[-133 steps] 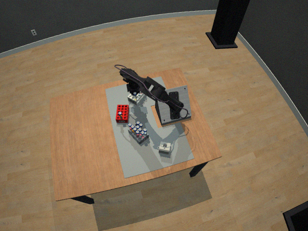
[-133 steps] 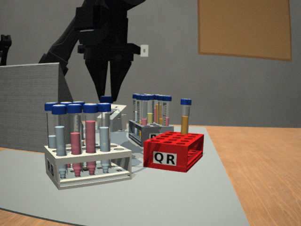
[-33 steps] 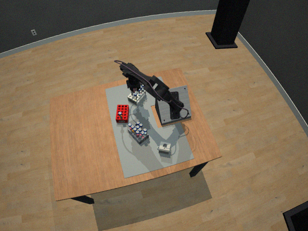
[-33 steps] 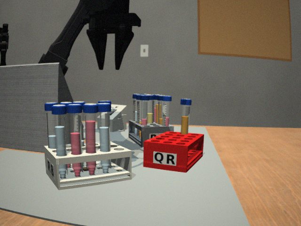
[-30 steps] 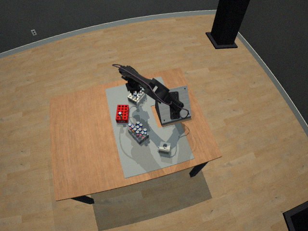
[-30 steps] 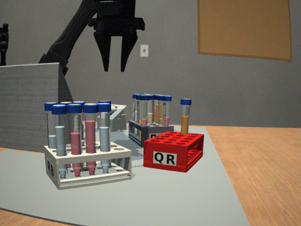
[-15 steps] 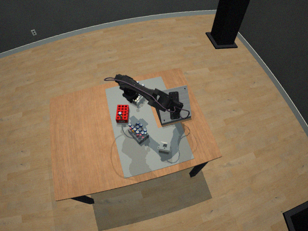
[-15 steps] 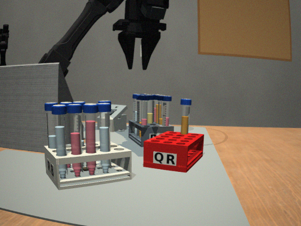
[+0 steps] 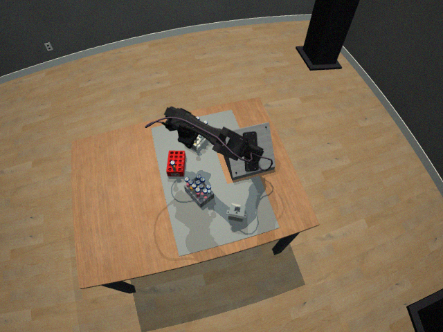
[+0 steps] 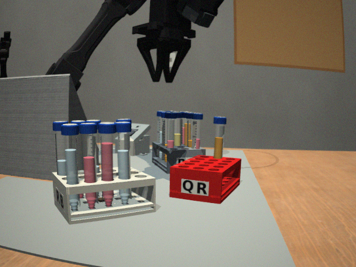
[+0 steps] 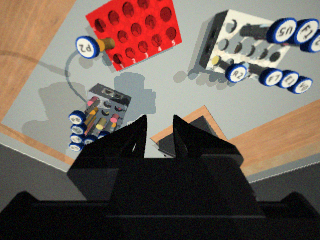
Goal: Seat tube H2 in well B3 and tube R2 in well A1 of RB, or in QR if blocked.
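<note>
1. White RB (image 9: pixel 197 149) (image 10: pixel 112 185) (image 11: pixel 231 38) stands left and near, open-sided; blue-capped R2 (image 11: pixel 236 73) sits in what I judge is A1. Its seating depth I cannot tell.
2. DONE box (image 9: pixel 236 213) (image 10: pixel 141 144), pale and wedge-topped, still needs my press.
3. My matt-black hand (image 9: pixel 186 142) (image 10: pixel 163 80) (image 11: pixel 160 119) is slightly spread, pinching nothing.
4. Grey RA (image 9: pixel 203 202) (image 10: pixel 168 157) (image 11: pixel 111 92), far, probably keeps H2; its caps are unreadable, so that move seems left.
5. Glossy red QR (image 9: pixel 181 173) (image 10: pixel 176 183) (image 11: pixel 176 27), right, carries amber P2 (image 9: pixel 172 162) (image 10: pixel 219 120) (image 11: pixel 86 47).

"qr" on red rack's (image 9: pixel 176 163) (image 10: pixel 205 180) (image 11: pixel 131 35) end label; "rb" on white rack's (image 10: pixel 110 185) (image 11: pixel 210 42) side. caps in wrist view: "p2" (image 11: pixel 86 47) over red rack, "r2" (image 11: pixel 237 73) & "u5" (image 11: pixel 285 30) w/ white.
</note>
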Motion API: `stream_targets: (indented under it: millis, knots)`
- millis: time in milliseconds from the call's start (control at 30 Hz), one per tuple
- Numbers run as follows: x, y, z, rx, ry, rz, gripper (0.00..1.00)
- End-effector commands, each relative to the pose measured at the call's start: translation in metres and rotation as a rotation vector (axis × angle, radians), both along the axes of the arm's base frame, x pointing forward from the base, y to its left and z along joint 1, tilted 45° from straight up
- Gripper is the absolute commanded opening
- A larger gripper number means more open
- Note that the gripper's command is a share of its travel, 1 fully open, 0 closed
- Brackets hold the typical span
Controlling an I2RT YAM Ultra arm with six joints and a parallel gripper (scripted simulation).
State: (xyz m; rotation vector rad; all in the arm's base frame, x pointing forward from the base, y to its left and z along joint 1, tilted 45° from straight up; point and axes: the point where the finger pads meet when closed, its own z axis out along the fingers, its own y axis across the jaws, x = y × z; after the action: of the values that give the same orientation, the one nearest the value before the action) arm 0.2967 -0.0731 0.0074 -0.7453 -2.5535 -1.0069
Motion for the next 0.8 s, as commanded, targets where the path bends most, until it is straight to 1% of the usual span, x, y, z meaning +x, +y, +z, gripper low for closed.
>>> stream_targets:
  millis: [0, 300, 367, 767]
  knots:
    - [0.0015, -0.0057, 0.0017, 0.028, -0.122, 0.096, 0.3]
    - [0.0021, -0.006, 0.0015, 0.049, -0.334, 0.308, 0.3]
    - [0.0021, -0.006, 0.0015, 0.049, -0.334, 0.308, 0.3]
    - [0.0024, -0.0062, 0.0013, 0.077, -0.615, 0.591, 0.3]
